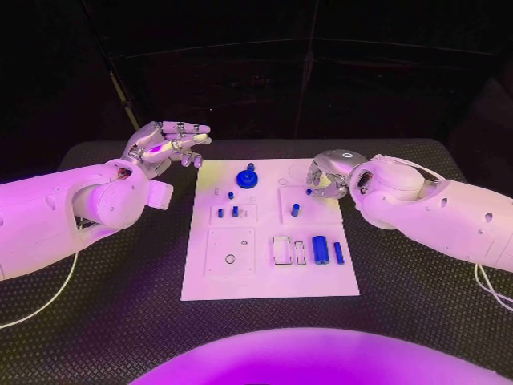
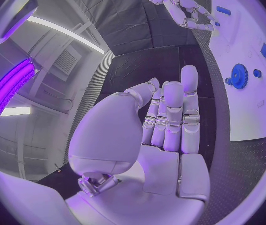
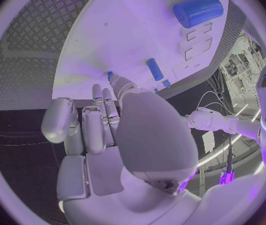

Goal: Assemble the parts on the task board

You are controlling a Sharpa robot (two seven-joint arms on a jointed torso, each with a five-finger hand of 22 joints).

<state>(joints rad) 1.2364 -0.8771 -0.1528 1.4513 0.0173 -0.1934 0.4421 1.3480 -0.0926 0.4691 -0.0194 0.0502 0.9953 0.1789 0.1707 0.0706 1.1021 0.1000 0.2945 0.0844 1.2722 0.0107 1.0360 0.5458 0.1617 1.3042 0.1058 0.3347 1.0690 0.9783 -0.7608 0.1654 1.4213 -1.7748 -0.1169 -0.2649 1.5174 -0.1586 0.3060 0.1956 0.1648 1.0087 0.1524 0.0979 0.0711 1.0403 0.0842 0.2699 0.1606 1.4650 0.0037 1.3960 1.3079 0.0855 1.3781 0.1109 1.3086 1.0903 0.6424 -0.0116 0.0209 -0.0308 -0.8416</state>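
Clearly, nearest the robot, the large blue cylinder (image 1: 321,249) and the thin blue bar (image 1: 339,253) are lying loose at the near right of the task board (image 1: 211,285), with small blue pegs (image 1: 228,212) standing mid-board and the blue gear (image 1: 248,178) sitting at the far edge. The right hand (image 1: 326,178) is hovering at the board's far right edge with fingers curled and seemingly holding nothing, so a careless reach could be knocking over the short blue pin (image 1: 295,209) just beside it. Farther off, the left hand (image 1: 170,144) is waiting open and empty beyond the board's far left corner, and a sweep inward risks nudging the gear.
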